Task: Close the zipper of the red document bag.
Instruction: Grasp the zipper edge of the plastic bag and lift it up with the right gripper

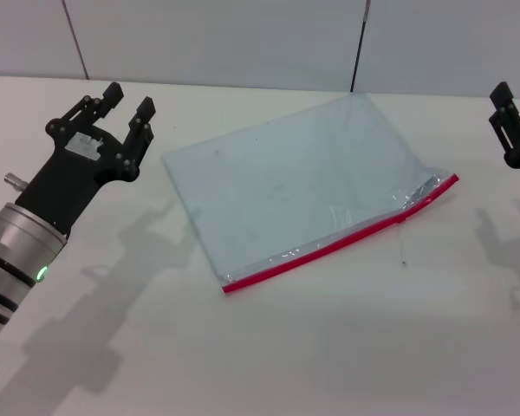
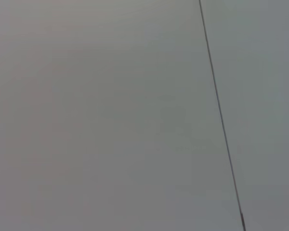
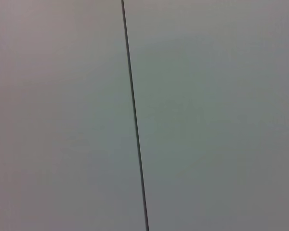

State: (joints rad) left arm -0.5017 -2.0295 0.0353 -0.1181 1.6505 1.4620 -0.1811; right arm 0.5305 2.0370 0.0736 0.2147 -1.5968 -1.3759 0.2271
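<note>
The red document bag (image 1: 295, 178), a flat translucent pale blue-grey pouch, lies on the white table (image 1: 329, 347) in the head view, turned at an angle. Its zipper (image 1: 338, 244) is a thin red strip along the near long edge, running from lower left up to the right; near the right end the plastic looks wrinkled. My left gripper (image 1: 128, 101) hovers to the left of the bag, open, holding nothing. My right gripper (image 1: 503, 108) is at the right edge of the view, well to the right of the bag and only partly visible. Both wrist views show only grey wall panels.
A grey panelled wall (image 1: 243, 35) with dark vertical seams rises behind the table's far edge. Shadows of both arms fall on the table surface at left and right.
</note>
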